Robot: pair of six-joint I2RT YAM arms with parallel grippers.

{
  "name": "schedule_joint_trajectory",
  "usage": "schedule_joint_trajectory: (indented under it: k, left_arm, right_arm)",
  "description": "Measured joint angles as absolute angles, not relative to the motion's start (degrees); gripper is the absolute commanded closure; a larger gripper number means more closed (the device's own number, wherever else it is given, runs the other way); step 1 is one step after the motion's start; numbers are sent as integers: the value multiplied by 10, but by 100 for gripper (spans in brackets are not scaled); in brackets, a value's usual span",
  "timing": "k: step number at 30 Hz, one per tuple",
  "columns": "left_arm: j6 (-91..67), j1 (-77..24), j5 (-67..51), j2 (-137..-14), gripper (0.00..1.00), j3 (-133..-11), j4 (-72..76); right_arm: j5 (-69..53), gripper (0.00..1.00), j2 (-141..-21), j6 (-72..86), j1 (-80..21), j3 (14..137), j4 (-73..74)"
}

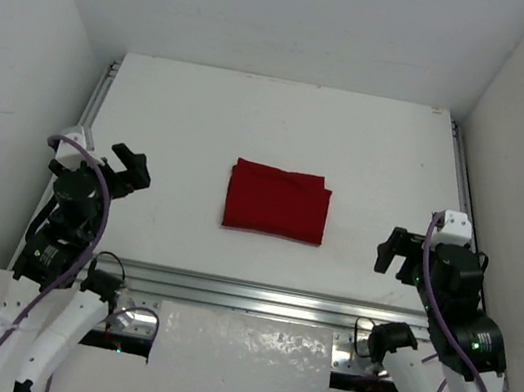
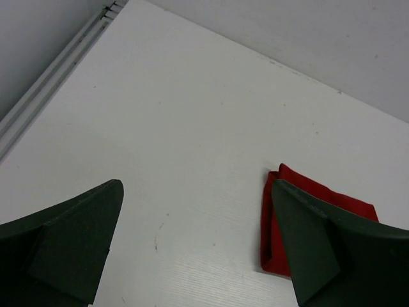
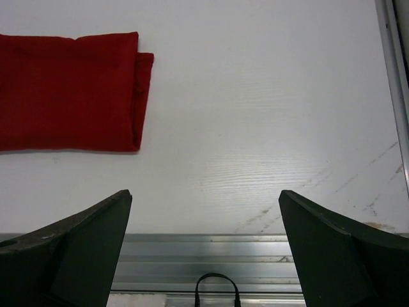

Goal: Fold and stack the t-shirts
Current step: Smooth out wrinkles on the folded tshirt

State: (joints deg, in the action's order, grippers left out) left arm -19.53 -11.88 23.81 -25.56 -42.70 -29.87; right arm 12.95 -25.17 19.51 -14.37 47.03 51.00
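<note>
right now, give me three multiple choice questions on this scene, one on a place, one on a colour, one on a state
1. Where does the t-shirt lie?
A) middle of the table, between the arms
B) against the far wall
C) hanging off the near edge

2. Its colour?
A) blue
B) dark red
C) white

3. Its state?
A) spread out flat
B) crumpled in a heap
C) folded into a neat rectangle

Answers:
1 A, the top view shows it centred, apart from the left gripper and right gripper, both open.
2 B, red in every view.
3 C, stacked layers show at its edge.
</note>
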Motion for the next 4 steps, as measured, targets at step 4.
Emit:
schedule_joint_trajectory:
  k: [4]
  left_arm:
    - [-196,-124,248,-257,0,-427,-298]
  right_arm:
    - [139,1,-236,194,-144,469,526]
